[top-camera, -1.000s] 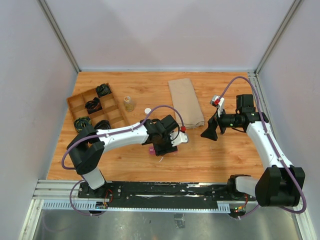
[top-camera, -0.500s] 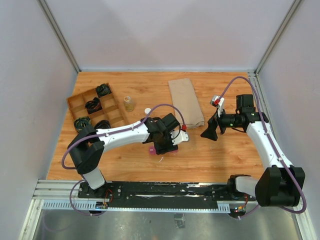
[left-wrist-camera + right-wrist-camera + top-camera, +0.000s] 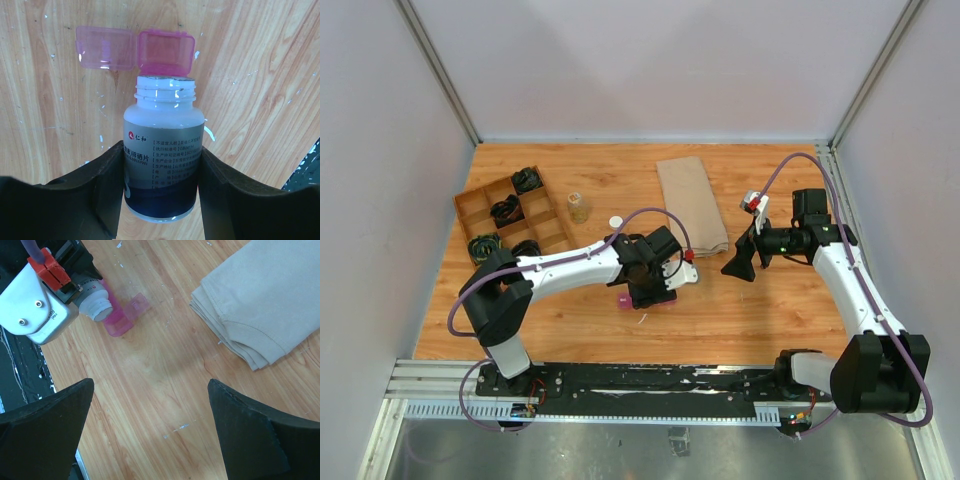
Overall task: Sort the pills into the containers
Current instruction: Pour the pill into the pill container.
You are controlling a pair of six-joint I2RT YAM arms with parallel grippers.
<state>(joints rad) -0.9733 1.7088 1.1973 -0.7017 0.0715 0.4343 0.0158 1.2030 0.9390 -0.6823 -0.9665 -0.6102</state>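
Printed label [image 3: 165, 150] on the white bottle [image 3: 165, 102]
Left wrist view: a red logo [image 3: 131, 135] with the characters 仁和 stands at the label's upper left. The line beneath probably ends 锌硒片. To the right are rows of small bracketed Chinese headings, too fine to read reliably.

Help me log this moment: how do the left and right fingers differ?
The left fingers grip a white pill bottle; the right fingers stand wide open, empty. The left ones hold the bottle's mouth at the open pink container; the right ones hang over the table beside a folded cloth. Both pairs are black.
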